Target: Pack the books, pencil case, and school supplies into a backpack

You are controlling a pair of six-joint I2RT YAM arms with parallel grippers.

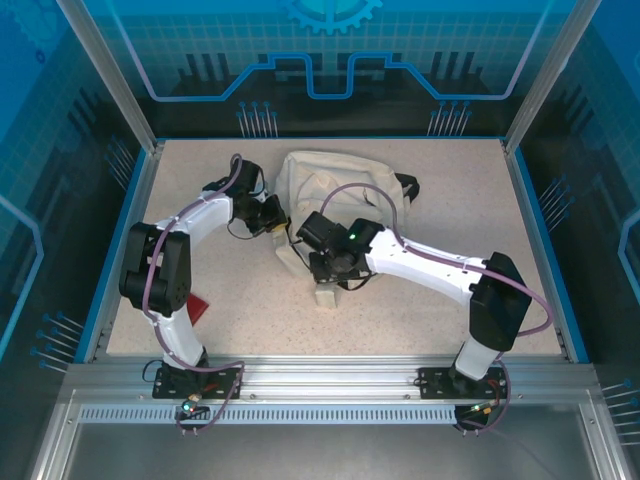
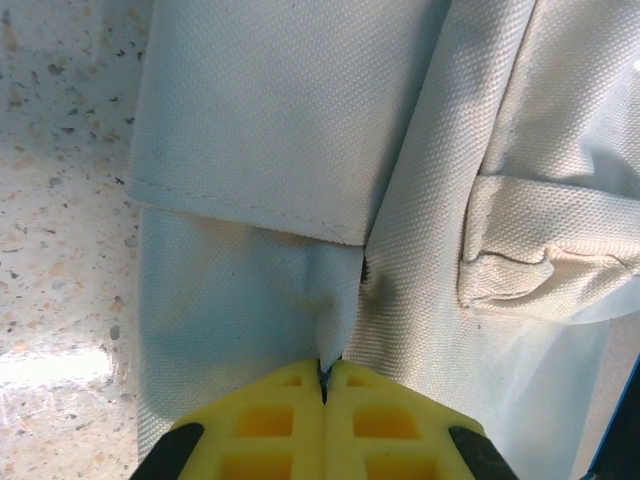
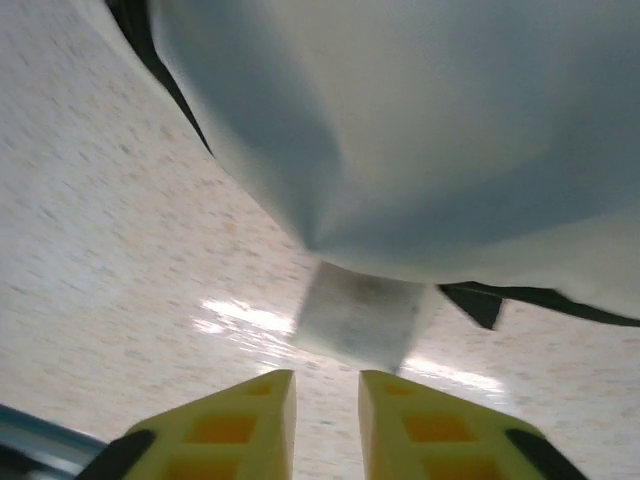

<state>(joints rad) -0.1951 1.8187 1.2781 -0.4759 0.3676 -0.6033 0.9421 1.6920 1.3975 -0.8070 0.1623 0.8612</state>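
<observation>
Speckled beige table [image 1: 440,330], walled by blue panels, carries the scene. The backpack [image 1: 335,175], cream-white and slumped, lies at the far middle of the table, its long axis running roughly left to right in the top view. A dark strap [image 1: 407,185] trails from its right end.

The left pincer [image 2: 323,372] meets the backpack's near-left side. Its yellow jaws are pressed together on a thin pinch of the cream fabric, which rises from between the tips in a narrow fold. Just to the right of that fold a stitched loop or handle of the same cloth lies flat.

The right pincer [image 3: 327,385] sits at the backpack's near edge, pointing toward the bag. Its jaws stand a little apart with nothing between them. Straight ahead of the gap, on the table well below the tips, lies a small beige block [image 3: 358,318]. The bag's cloth bulges above and beyond it. This view is blurred, so finer detail of the block cannot be told.

Judged from this layout, the right arm is the nearer to the block, and the block lies on the line of the gap. The jaws would have to go well down and open wider to take it between them.

A small red piece [image 1: 197,305] rests on the table beside the left arm, well apart from the backpack.
</observation>
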